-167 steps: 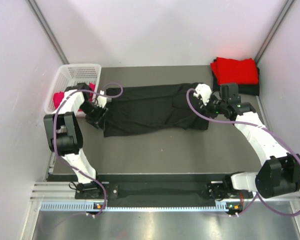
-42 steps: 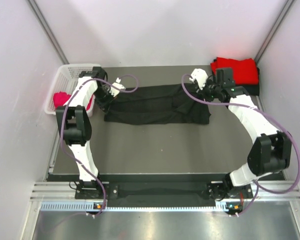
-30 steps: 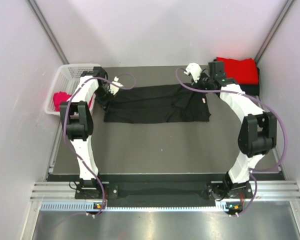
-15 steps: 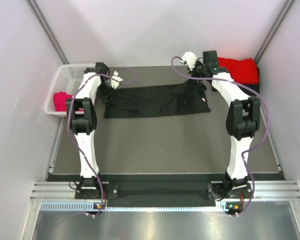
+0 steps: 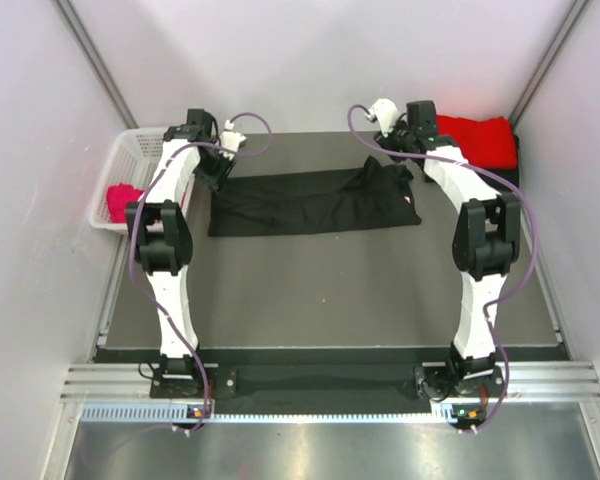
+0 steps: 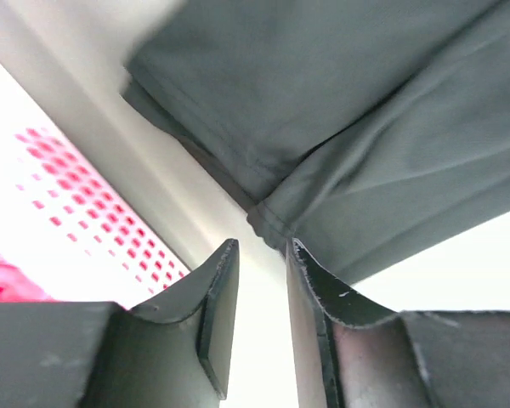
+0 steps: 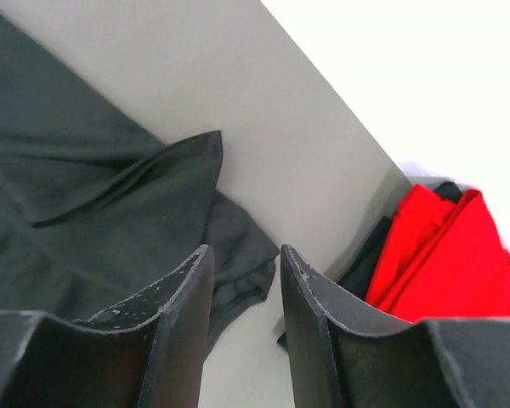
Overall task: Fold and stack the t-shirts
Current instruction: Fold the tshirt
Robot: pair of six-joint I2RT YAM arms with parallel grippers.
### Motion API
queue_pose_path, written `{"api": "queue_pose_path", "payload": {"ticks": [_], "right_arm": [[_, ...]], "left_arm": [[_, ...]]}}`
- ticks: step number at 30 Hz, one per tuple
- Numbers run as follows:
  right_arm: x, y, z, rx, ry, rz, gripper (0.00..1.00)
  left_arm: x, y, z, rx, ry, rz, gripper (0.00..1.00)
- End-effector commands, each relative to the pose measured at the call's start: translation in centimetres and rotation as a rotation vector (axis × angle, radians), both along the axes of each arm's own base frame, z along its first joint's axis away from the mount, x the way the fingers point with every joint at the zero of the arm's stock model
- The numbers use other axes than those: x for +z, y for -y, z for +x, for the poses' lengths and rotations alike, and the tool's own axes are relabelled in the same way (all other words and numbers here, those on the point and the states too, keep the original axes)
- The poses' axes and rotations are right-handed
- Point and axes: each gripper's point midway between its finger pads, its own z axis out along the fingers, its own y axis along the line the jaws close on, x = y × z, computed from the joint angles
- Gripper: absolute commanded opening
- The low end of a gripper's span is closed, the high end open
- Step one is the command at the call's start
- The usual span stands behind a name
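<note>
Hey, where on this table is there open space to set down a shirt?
The widest bare stretch of table runs from the black shirt to the near edge. A thin strip lies behind the shirt, between the left gripper and right gripper. Crowded: the far corners, with the basket left and the red folded stack right.

Top view: long shirt (image 5: 310,200) lay across the table (image 5: 330,290) in the upper-mid frame, running L to R. Basket (image 5: 145,145) sat upper left, off the shirt's L end, w/ a bundled shirt (image 5: 120,200) in its lower part. Shirt stack (image 5: 477,135) sat upper right, past the long shirt's R end. My L gripper (image 5: 218,168) was at the long shirt's upper-L corner. My R gripper (image 5: 395,152) was at the upper-R corner, btwn shirt and stack.
</note>
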Motion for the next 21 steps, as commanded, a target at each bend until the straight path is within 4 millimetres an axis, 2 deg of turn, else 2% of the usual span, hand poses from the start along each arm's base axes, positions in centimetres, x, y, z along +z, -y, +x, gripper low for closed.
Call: {"api": "queue_pose_path", "payload": {"ticks": [1, 3, 4, 5, 7, 8, 10, 11, 13, 16, 17, 21], "right_arm": [[5.8, 0.1, -1.7, 0.002, 0.09, 0.086, 0.38], [2.5, -1.5, -3.9, 0.11, -0.035, 0.093, 0.37], [1.2, -1.9, -4.4, 0.138, -0.073, 0.082, 0.35], [-0.8, -2.2, -5.3, 0.159, -0.148, 0.086, 0.35], [-1.8, -2.9, -5.7, 0.184, -0.19, 0.093, 0.34], [-3.7, -3.2, -6.5, 0.204, -0.262, 0.096, 0.32], [-4.1, -3.9, -6.3, 0.222, -0.283, 0.087, 0.32], [-5.4, -4.1, -6.4, 0.223, -0.315, 0.076, 0.32], [-5.7, -4.2, -6.1, 0.225, -0.317, 0.07, 0.32], [-6.8, -4.8, -5.7, 0.233, -0.327, 0.055, 0.31], [-7.7, -5.0, -5.8, 0.237, -0.343, 0.047, 0.31], [-9.0, -6.1, -5.5, 0.251, -0.359, 0.043, 0.31]], "left_arm": [[5.5, 3.6, 0.2, -0.069, 0.145, -0.081, 0.33], [2.4, 4.6, -1.5, -0.097, 0.042, -0.104, 0.29], [0.4, 4.8, -2.0, -0.107, -0.013, -0.105, 0.2], [-0.8, 4.9, -2.5, -0.107, -0.05, -0.106, 0.15], [-2.5, 5.3, -2.9, -0.105, -0.096, -0.122, 0.09], [-2.9, 5.3, -2.9, -0.102, -0.106, -0.124, 0.06], [-3.4, 5.5, -3.2, -0.098, -0.124, -0.134, 0.02], [-3.5, 5.5, -3.4, -0.1, -0.134, -0.136, 0.0], [-4.0, 5.4, -3.8, -0.094, -0.146, -0.132, 0.0], [-4.9, 4.7, -4.4, -0.077, -0.171, -0.106, 0.0], [-5.5, 4.5, -5.0, -0.072, -0.191, -0.098, 0.0], [-6.9, 4.5, -6.2, -0.045, -0.237, -0.102, 0.0]]}}
